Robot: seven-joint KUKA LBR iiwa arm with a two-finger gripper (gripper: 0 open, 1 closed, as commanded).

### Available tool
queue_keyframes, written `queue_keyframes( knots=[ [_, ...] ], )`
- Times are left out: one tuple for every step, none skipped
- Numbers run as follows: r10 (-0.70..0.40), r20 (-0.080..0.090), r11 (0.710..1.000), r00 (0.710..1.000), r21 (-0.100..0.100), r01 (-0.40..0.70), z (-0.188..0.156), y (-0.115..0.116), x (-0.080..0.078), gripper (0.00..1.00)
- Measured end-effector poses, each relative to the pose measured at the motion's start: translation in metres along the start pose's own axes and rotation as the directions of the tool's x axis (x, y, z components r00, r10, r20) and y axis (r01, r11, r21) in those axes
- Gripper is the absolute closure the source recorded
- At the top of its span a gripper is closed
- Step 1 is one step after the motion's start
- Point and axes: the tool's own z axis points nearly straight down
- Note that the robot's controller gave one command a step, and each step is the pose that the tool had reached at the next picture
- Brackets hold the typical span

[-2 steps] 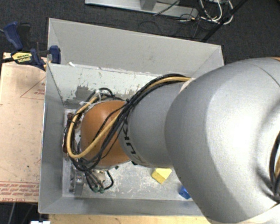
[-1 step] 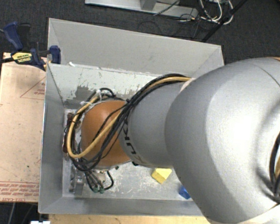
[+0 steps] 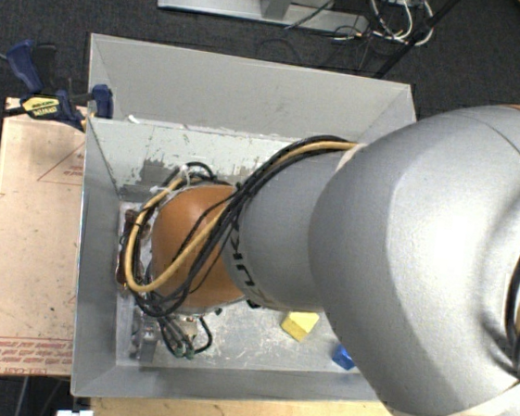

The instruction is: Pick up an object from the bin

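Note:
My gripper is down in the bin's near-left corner, mostly covered by the arm's orange dome and its cables. A small yellow block lies on the bin floor to its right, near the front wall. Further right a small blue piece peeks out from under the arm. Nothing can be seen in the gripper.
The large grey arm reaches in from the right and hides most of the bin floor. A dark reddish thing lies against the left wall beside the dome. The bin's walls stand close around the gripper on the left and front.

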Motion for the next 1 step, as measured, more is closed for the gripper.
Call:
queue_keyframes(
  knots=[
    [-0.006, -0.004, 1.000, 1.000, 0.002, 0.006, -0.0128, -0.0002, 0.0007, 1.00]
  ],
)
